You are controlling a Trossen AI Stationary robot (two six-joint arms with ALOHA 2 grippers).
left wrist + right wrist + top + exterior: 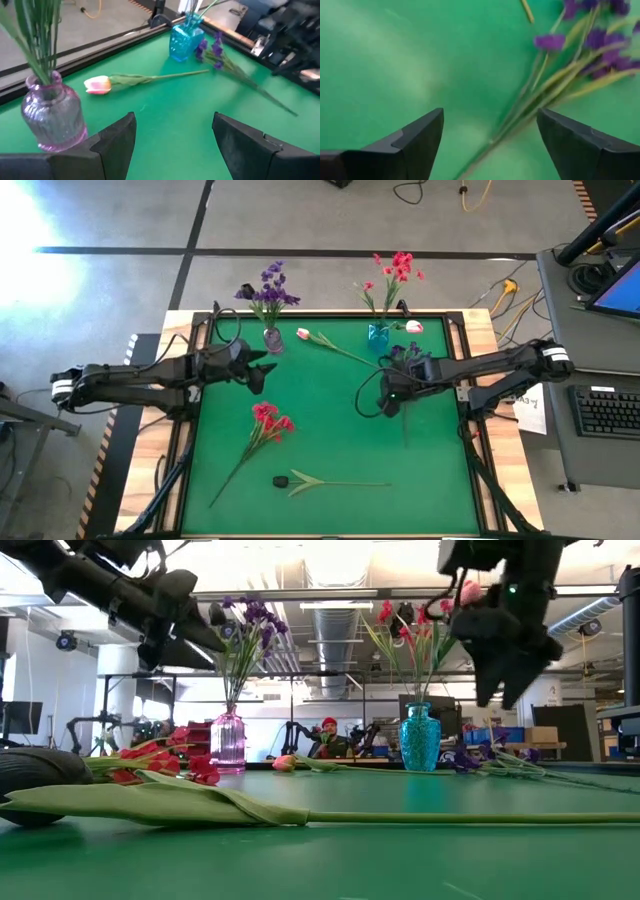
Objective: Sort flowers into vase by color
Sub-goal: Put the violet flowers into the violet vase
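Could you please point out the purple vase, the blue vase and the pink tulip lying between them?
purple vase point(52, 117), left wrist view, on its ribbed glass belly.
blue vase point(184, 42), left wrist view, on its glass body.
pink tulip point(98, 84), left wrist view, on its bloom.

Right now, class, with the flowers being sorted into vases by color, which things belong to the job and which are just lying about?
Job:
purple vase
blue vase
red spray
purple spray
pink tulip
dark tulip
left gripper, open
right gripper, open

Lying about:
keyboard
floor cables
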